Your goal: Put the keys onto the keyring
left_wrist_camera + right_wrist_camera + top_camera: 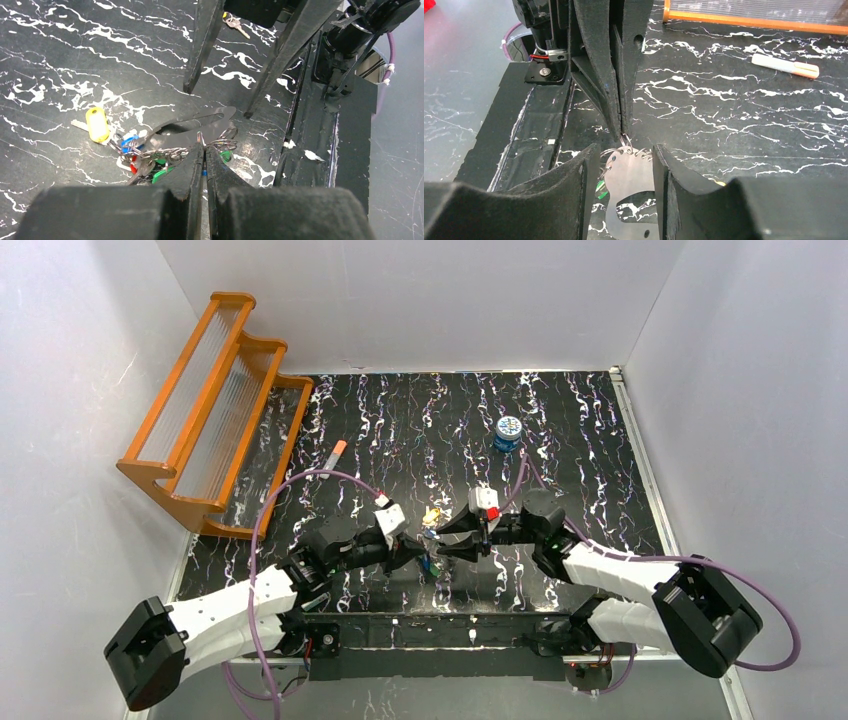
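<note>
Slippage is my worry: left gripper (205,148) is clenched on the keyring (629,172) at its top rim, keys (131,145) bunched lower left in the left wrist view. Right gripper (625,150) hangs released astride it. An off-centre close could twist the ring free.

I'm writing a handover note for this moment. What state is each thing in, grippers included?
Left gripper: shut, pinching a wire ring.
Right gripper: open, one finger on either side of the keyring.
Keys: hanging bunched among wire rings.
Loose key: lying apart from the bunch.
Tin: upright, lid on.
Tube: lying flat.
Rack: standing.
</note>
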